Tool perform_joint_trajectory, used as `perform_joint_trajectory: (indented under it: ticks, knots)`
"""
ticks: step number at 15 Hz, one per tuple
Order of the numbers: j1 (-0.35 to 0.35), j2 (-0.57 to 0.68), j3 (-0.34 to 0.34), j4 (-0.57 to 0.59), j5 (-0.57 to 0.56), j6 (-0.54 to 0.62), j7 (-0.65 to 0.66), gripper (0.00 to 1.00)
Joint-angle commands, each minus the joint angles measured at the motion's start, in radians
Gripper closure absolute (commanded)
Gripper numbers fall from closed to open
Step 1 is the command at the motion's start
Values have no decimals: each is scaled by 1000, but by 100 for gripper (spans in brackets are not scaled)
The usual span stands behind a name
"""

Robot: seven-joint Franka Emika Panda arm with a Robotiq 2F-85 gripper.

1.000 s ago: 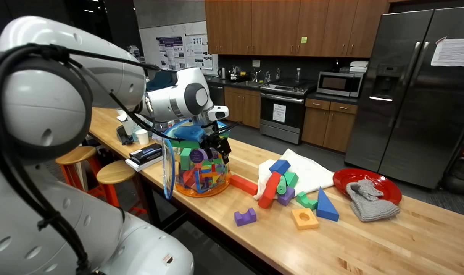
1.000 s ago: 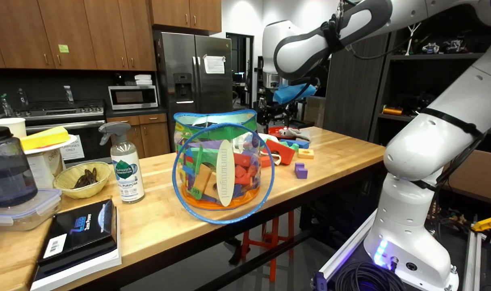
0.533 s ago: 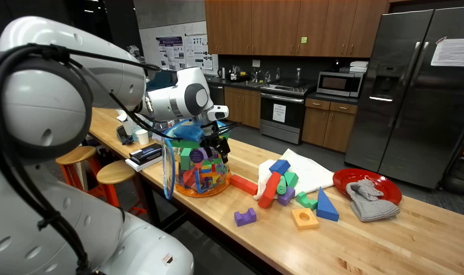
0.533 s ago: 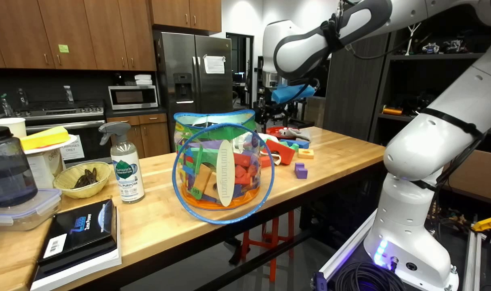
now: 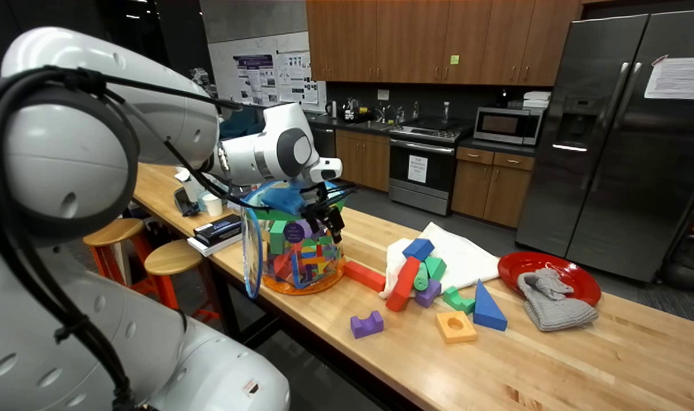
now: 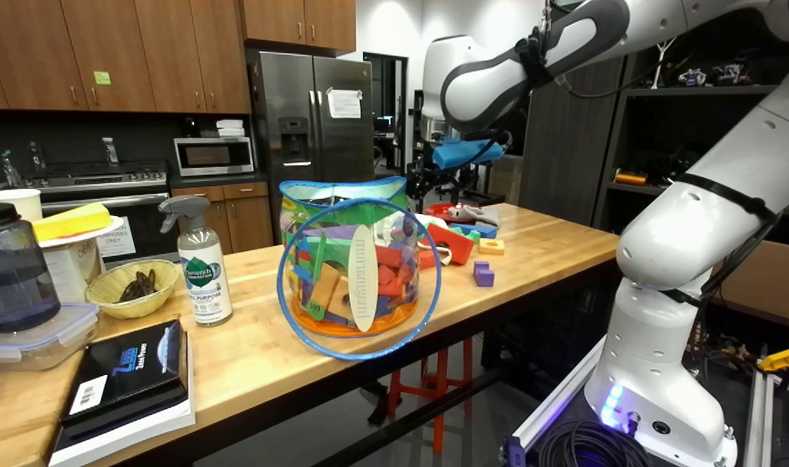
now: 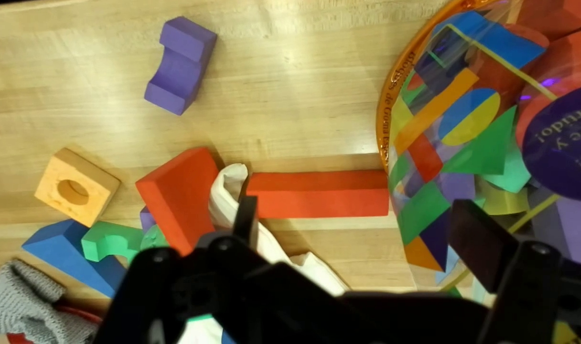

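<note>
Brown wood cabinets (image 5: 415,43) run along the far side in both exterior views, above a dark counter (image 5: 498,148) with a microwave (image 5: 504,127). In an exterior view, a steel oven (image 5: 437,174) stands left of the tall refrigerator (image 5: 615,171), and posters (image 5: 254,74) hang at far left. Red-legged stools (image 5: 176,257) stand near left by the wooden table (image 5: 581,377); the floor (image 5: 471,231) is dark grey. In an exterior view, a doorway (image 6: 387,91) opens in a brightly lit white wall (image 6: 391,26); dark shelves (image 6: 693,91) stand right.
</note>
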Motion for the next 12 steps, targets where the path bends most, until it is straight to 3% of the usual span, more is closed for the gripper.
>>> perform_joint_trajectory:
  ticks: [1,5,6,12]
  knots:
    - [4,-13,0,-15,5,23,16,0]
    - [1,-20,6,-30,-25,54,-1,0]
    - [-44,-58,-63,38,-75,-5,-95,0]
    - [-90,-120,-156,115,-95,-70,-228,0]
